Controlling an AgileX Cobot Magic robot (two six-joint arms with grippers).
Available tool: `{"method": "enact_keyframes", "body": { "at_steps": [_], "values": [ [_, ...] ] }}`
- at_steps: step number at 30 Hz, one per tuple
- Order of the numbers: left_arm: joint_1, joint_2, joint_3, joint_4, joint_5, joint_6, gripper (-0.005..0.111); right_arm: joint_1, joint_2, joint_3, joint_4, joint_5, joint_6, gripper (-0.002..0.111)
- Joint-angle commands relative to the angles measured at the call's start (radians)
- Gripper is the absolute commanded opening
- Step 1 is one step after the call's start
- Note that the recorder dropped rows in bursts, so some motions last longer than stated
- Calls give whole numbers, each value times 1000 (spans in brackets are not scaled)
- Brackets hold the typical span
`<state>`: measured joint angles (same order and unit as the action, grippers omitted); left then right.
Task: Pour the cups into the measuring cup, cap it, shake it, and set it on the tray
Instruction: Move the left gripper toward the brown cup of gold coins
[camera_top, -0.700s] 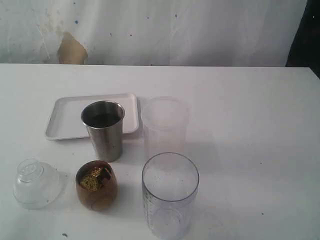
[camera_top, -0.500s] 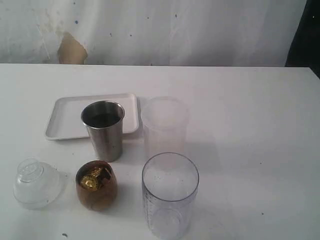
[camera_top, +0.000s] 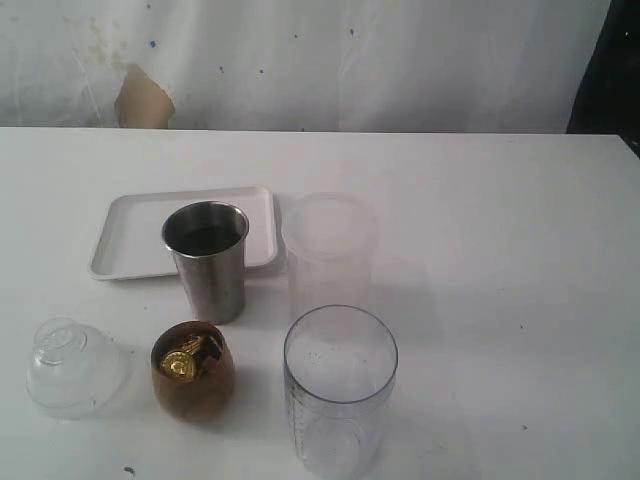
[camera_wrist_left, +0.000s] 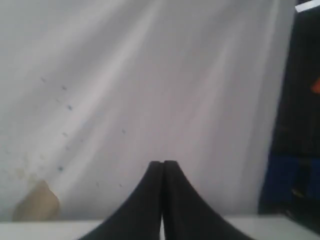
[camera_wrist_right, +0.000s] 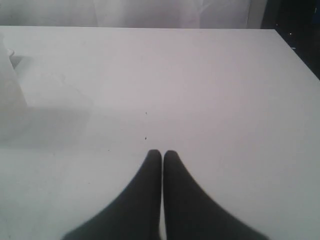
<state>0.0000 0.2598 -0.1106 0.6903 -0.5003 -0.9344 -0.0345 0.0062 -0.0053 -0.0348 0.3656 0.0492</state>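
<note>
I see measuring cup (camera_top: 340, 395), steel tumbler (camera_top: 208, 265) and brown cup (camera_top: 193, 370) unmoved since earlier; left gripper (camera_wrist_left: 162, 165) and right gripper (camera_wrist_right: 162, 154) both closed, empty, frosted tumbler (camera_wrist_right: 9, 100) ahead, off to one side of right jaws

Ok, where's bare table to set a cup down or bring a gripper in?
The table is bare everywhere right of the frosted tumbler and measuring cup, and in the strip behind the tray. Crowded at left front: steel tumbler, brown cup and dome lid stand close together.
</note>
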Motion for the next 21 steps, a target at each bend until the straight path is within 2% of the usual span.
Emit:
{"method": "enact_keyframes", "body": {
  "at_steps": [1, 3, 5, 7, 10, 12, 17, 21],
  "values": [
    [-3, 215, -7, 366, -197, -200, 0, 4, -6, 5, -3, -15, -9, 1],
    [-3, 343, -7, 431, -281, -219, 0, 4, -6, 5, -3, -15, -9, 1],
    [-3, 460, -7, 461, -346, -219, 5, 4, -6, 5, -3, -15, -9, 1],
    [-3, 542, -7, 473, -387, -217, 13, 4, -6, 5, -3, -15, -9, 1],
    [-3, 706, -7, 488, -456, -209, 32, 4, -6, 5, -3, -15, -9, 1],
    [-12, 774, -7, 492, -484, -188, 39, 4, -6, 5, -3, -15, -9, 1],
    [-133, 914, -7, 456, -449, -51, 45, 4, -6, 5, -1, -15, 23, 1],
    [-233, 991, -7, 328, -401, 167, 56, 4, -6, 5, -3, -15, 16, 1]
  ]
}}
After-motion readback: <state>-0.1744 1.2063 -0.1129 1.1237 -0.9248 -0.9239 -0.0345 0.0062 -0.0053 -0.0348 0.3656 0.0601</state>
